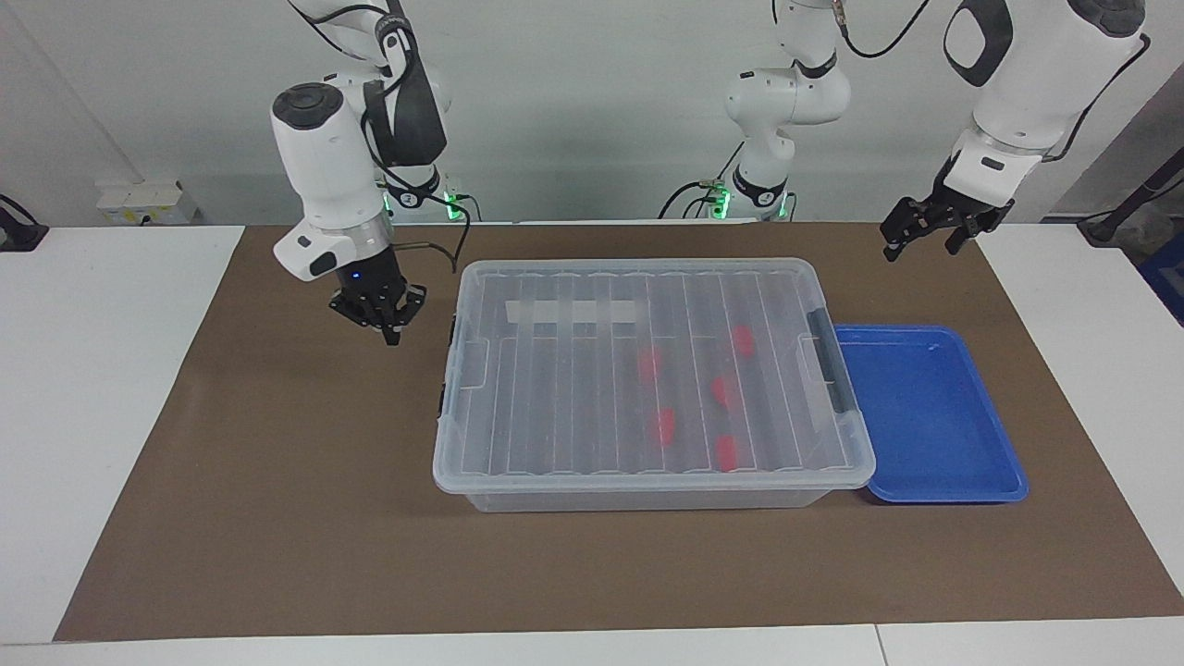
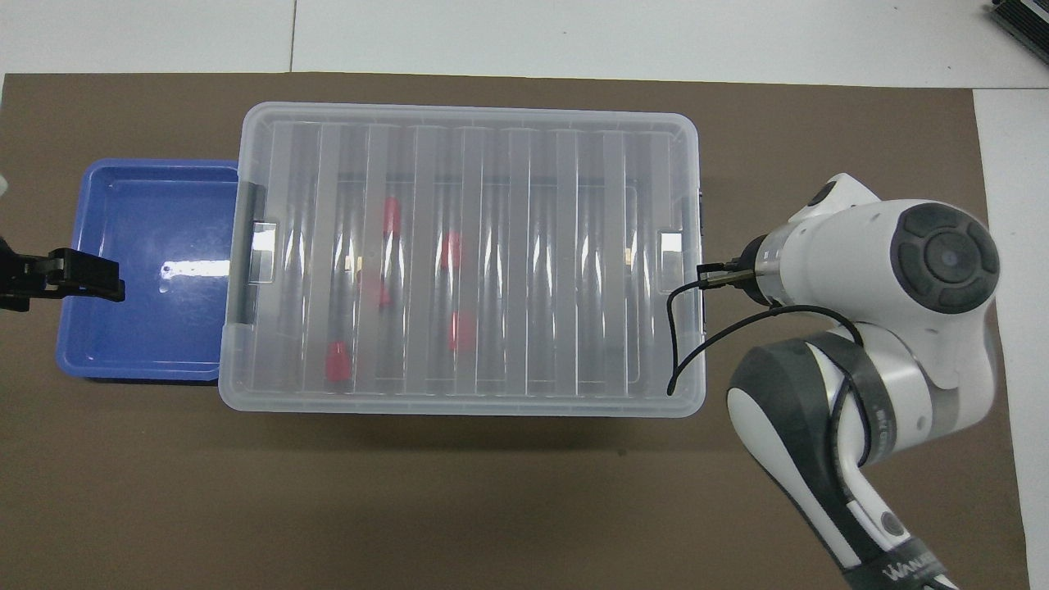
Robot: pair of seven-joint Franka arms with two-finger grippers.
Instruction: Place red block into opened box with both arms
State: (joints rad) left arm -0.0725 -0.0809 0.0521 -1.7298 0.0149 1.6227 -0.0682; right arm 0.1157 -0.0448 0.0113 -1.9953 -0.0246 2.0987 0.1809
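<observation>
right gripper (image 1: 387,319): hangs over the brown mat (image 1: 277,462) just beside the box's end toward the right arm, touching nothing; fingertips look close together, but whether fully shut or a little parted i cannot tell.
box (image 1: 481,421): clear bin on the mat, mid-table, its ribbed lid (image 1: 573,388) lying flat and closed on top; a white label strip (image 1: 572,312) shows through the lid on the side nearer the robots.
red blocks: five seen blurred through the lid, all inside the box, in the half toward the left arm; one (image 1: 727,451) lies farthest from the robots, another (image 1: 740,339) nearest them.
black handle (image 1: 830,370): on the box's end next to the tray.
blue tray (image 1: 962,486): shallow, touching or just beside the box, toward the left arm's end.
left gripper (image 1: 920,236): held up over the tray's outer end, fingers spread apart, holding nothing; this arm waits.
</observation>
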